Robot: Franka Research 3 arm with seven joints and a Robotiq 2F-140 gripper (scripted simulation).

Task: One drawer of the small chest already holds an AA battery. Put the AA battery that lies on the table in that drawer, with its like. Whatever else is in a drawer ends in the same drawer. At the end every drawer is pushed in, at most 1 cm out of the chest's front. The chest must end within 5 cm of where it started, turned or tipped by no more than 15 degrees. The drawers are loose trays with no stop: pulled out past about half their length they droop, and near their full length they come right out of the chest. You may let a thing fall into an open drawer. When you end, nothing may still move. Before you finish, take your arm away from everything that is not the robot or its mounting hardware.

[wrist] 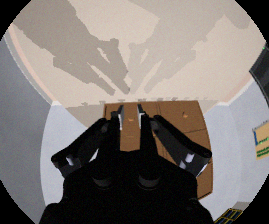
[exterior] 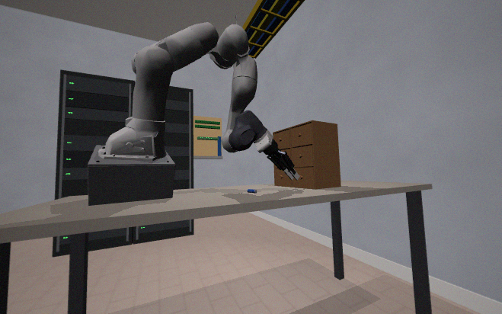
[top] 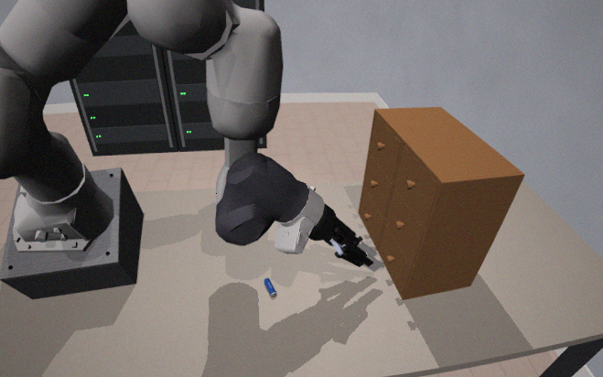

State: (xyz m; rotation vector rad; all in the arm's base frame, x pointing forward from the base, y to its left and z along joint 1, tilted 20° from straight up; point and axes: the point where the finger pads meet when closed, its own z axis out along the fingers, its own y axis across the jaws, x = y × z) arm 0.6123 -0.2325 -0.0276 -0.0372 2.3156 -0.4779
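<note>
Dark server racks (top: 168, 107) (exterior: 132, 155) are standing against the wall at the upper left of the top view, with the pale table (top: 177, 328) (exterior: 206, 208) spreading below and the arm rising at the left from its grey block base (top: 127, 248) (exterior: 127, 185). Near the lower middle, the blue AA battery (top: 270, 287) (exterior: 251, 190) is lying on the table, while just right of it the gripper (top: 374, 264) (exterior: 295, 176) (wrist: 130, 110) is slanting down toward the chest's front, its fingers standing slightly apart and holding nothing that shows. At the right, the brown chest (top: 472, 224) (exterior: 326, 155) is standing upright with its drawers looking closed
</note>
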